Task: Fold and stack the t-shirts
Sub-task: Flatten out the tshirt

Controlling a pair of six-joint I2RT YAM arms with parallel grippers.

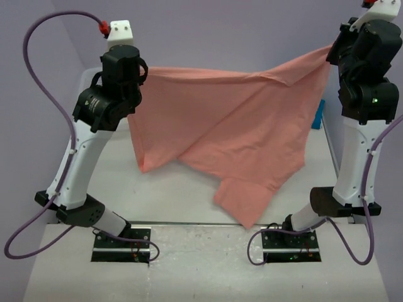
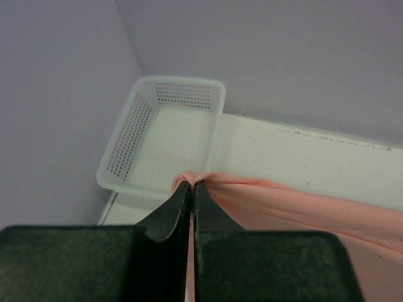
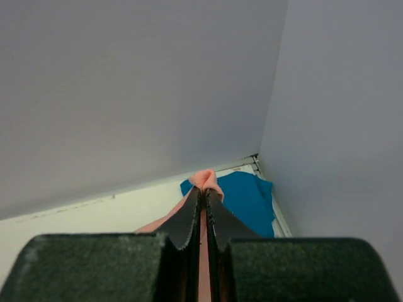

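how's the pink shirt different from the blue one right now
Colour: the pink t-shirt is salmon, the blue t-shirt teal.
Pose: the pink t-shirt hangs lifted and stretched, pinched by the left hand and right hand; the blue t-shirt lies on the table in the far right corner, held by neither.
Spread: the pink one is opened wide; the blue one looks folded flat, though mostly hidden.
Both are soft cloth.

I seem to be in a robotics lab cell: my two arms point(image 1: 82, 157) are bolted to black plates point(image 1: 123, 244) at the near edge of a white table point(image 1: 208, 277), plain lilac walls point(image 1: 220, 31) close behind it, purple cables point(image 1: 38, 69) looping beside it.
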